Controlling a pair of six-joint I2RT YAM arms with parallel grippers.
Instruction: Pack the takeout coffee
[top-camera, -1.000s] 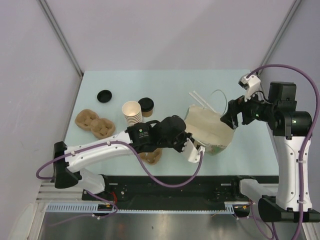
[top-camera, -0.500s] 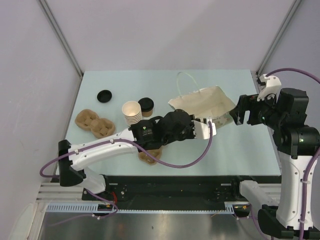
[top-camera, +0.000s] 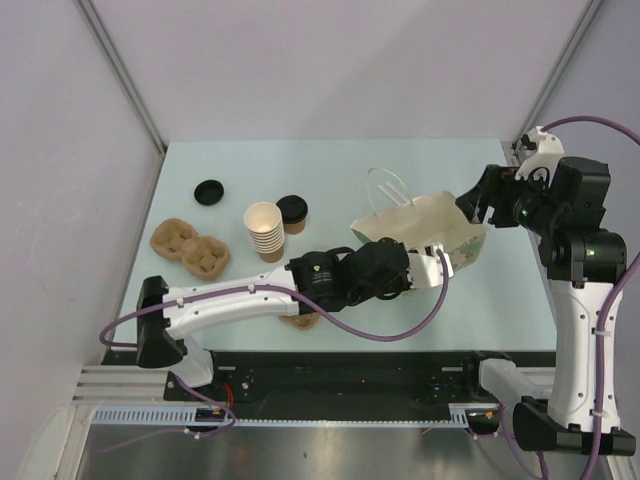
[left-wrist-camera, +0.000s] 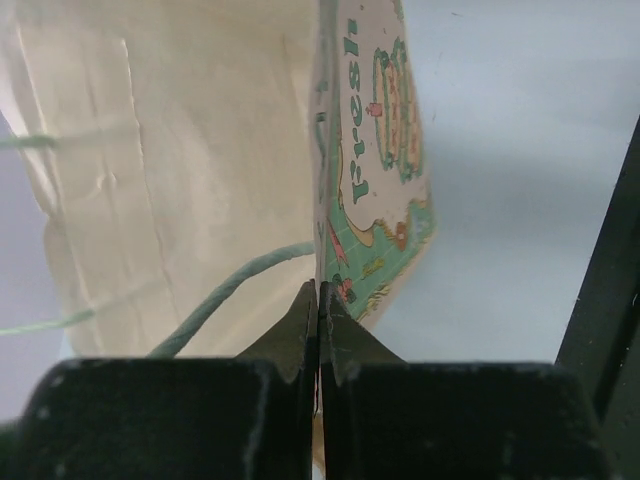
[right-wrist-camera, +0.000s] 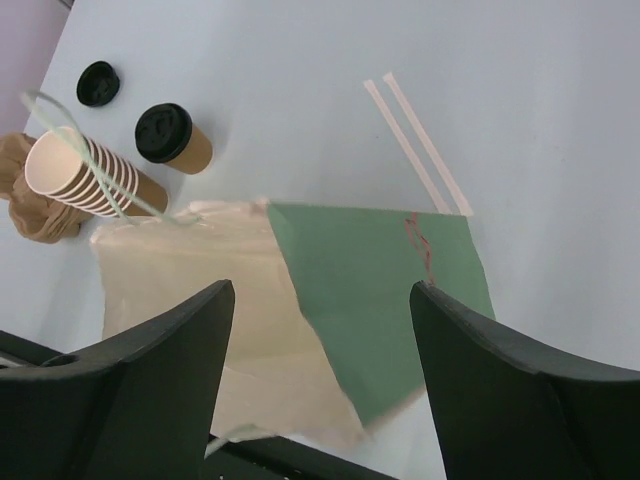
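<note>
While left claw (left-wrist-camera: 318, 300) grips bag (left-wrist-camera: 180, 150), right claw (right-wrist-camera: 320, 300) gaping, brown black-lidded coffee (top-camera: 292, 211) stands.

There's the takeout coffee (top-camera: 292, 213), a small brown kraft paper cup; its round black lid (top-camera: 291, 207) is on, seated flat across the rim; it stands upright on the pale table (top-camera: 300, 165), toward the left half; it's just beside the stack of lidless cups (top-camera: 264, 231), on that stack's right; the paper bag (top-camera: 425, 222) sits off to its right, apart from it; nothing is gripping the cup.
</note>
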